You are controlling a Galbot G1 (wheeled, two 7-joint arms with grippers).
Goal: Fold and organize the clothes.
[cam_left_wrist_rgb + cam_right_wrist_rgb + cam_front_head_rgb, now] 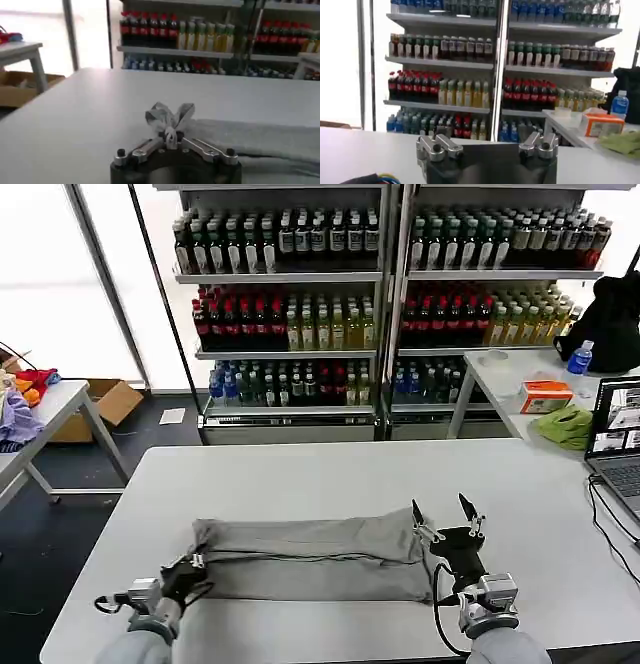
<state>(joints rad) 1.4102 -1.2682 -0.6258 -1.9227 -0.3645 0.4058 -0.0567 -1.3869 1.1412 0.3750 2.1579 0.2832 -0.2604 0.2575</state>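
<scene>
Grey garment (315,559) pinched by L gripper (171,138) (rest folded).

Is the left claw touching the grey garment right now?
Touching. In the left wrist view, the left claw is shut on a bunched tuft of the grey garment; the head view agrees, showing it at the garment's left end.

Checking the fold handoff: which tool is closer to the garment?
Left. The left tool is shut on the near left corner of the garment, cloth bunched between its fingers. The right tool is open, raised at the garment's right end, holding nothing.
</scene>
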